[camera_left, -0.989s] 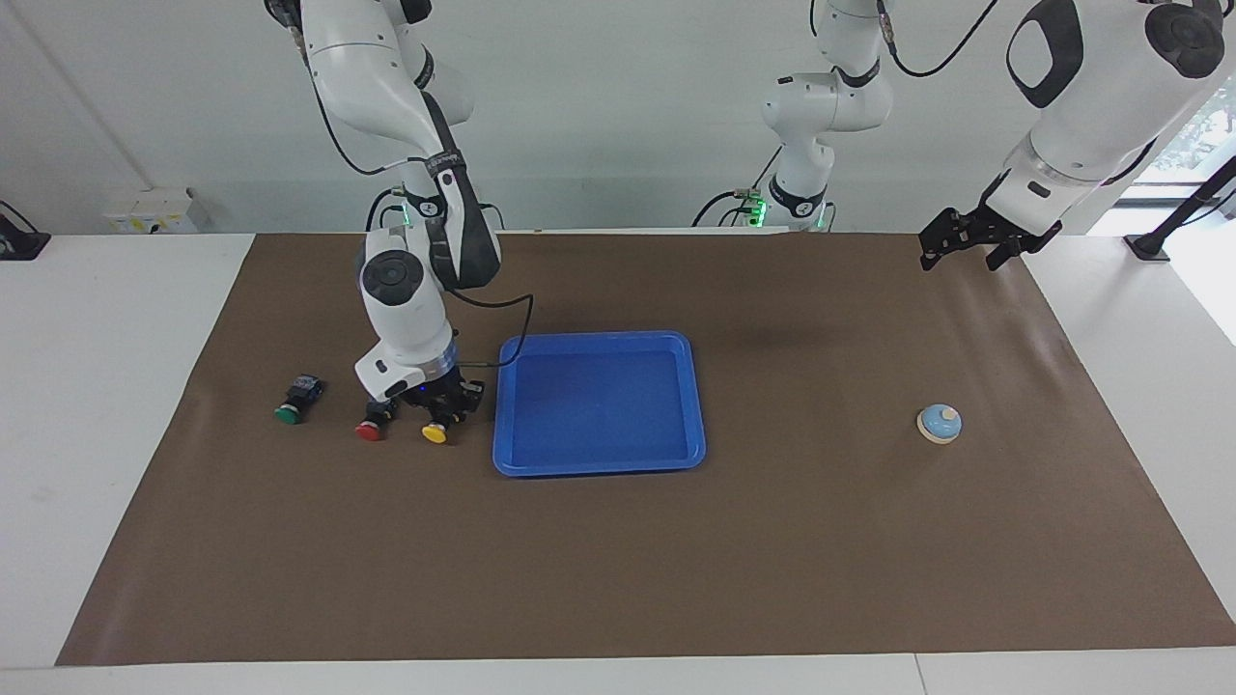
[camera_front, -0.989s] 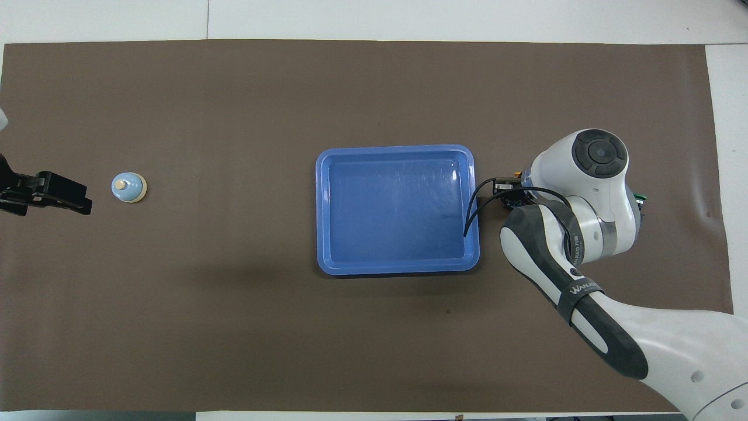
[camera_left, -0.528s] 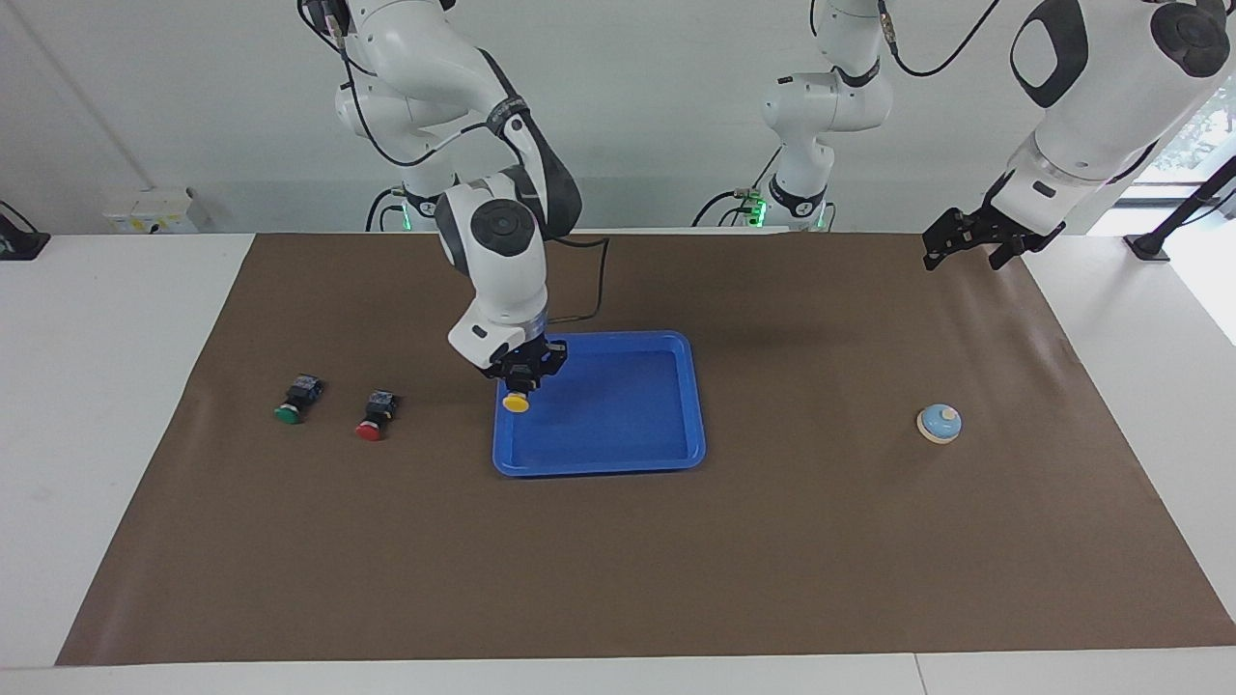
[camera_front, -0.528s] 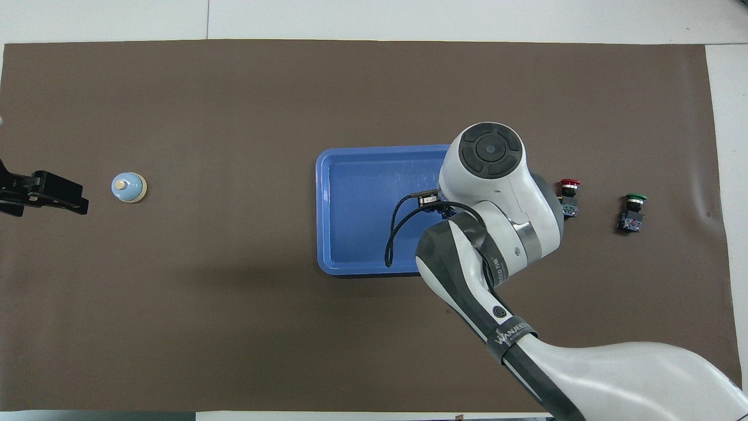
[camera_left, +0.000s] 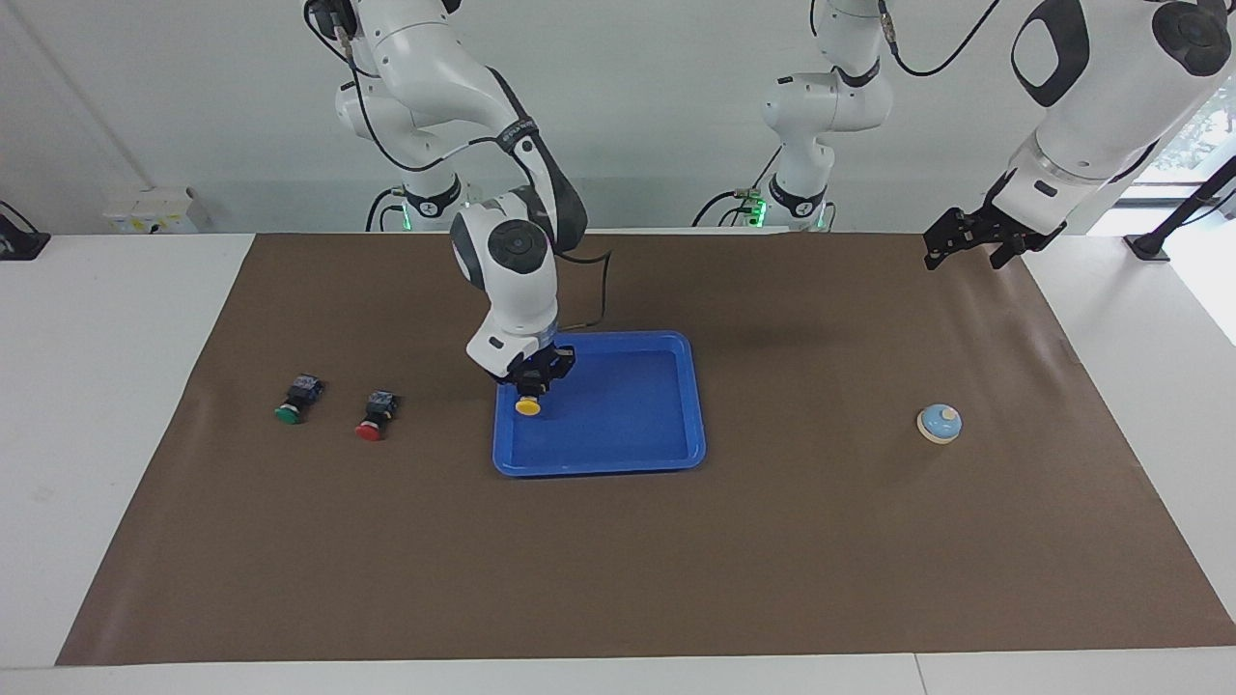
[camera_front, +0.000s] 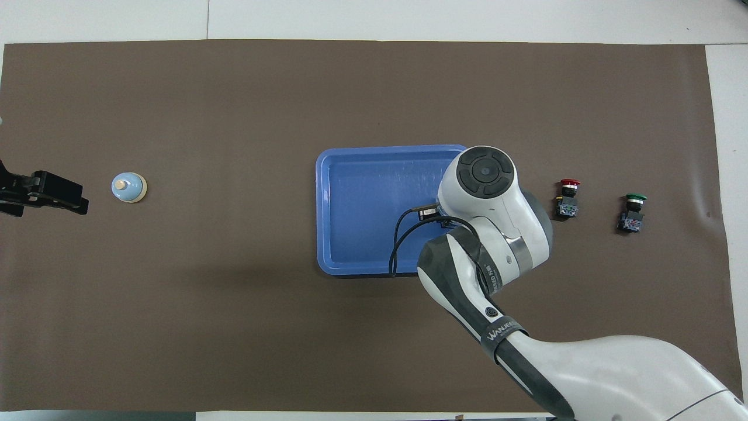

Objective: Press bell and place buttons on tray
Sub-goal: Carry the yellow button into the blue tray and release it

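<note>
Buttons are what matter right now, and the yellow button [camera_left: 527,406] is the one in play: it hangs sideways from the right gripper [camera_left: 533,378], whose jaws are clamped narrow on its black body, over the blue tray [camera_left: 676,454] at the end nearest the right arm. On the tray's clock face in the facing view, that is about nine o'clock, just inside the rim. I can't tell whether the button is touching the tray floor or a little above it.

My worry is that rim. The button sits so close to the tray wall that, let go here, it could tip against the raised edge or roll on its round cap. A drop from any height could also make it bounce on the smooth plastic. Opening before it is seated would cause either.

From the jaws, the red button [camera_left: 372,419] and green button [camera_left: 294,401] lie toward nine o'clock on the brown mat [camera_left: 618,560] of the bench, well apart from the tray, each on its side. The bell [camera_left: 940,423] sits away at three o'clock, untouched as far as I can see. The left gripper [camera_left: 970,238] waits in the air above that end of the mat, jaws spread wide and empty.
</note>
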